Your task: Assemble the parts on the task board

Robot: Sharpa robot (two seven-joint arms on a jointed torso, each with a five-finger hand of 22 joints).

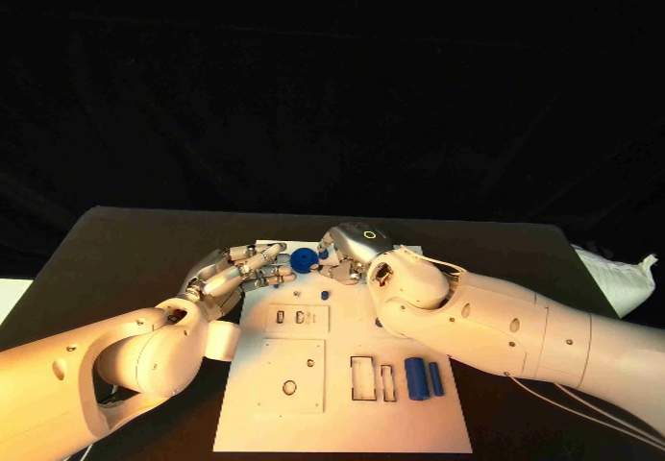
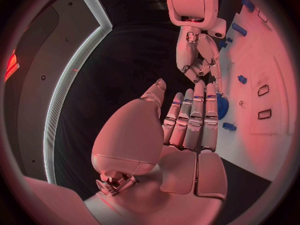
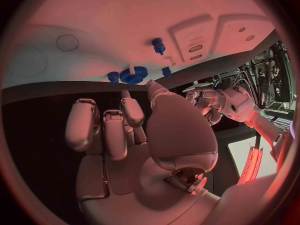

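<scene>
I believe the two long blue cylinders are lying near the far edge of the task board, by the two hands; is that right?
Not quite. In the head view the two long blue cylinders lie near the close edge of the task board, beside the rectangular slots. The left hand and right hand are at the far edge, by the blue gear.

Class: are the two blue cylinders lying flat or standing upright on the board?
Lying flat: the two blue cylinders rest lengthwise, side by side, on the task board.

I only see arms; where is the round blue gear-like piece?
In the head view, the round blue gear-like piece sits at the white task board's far edge, between the left hand and right hand.
</scene>
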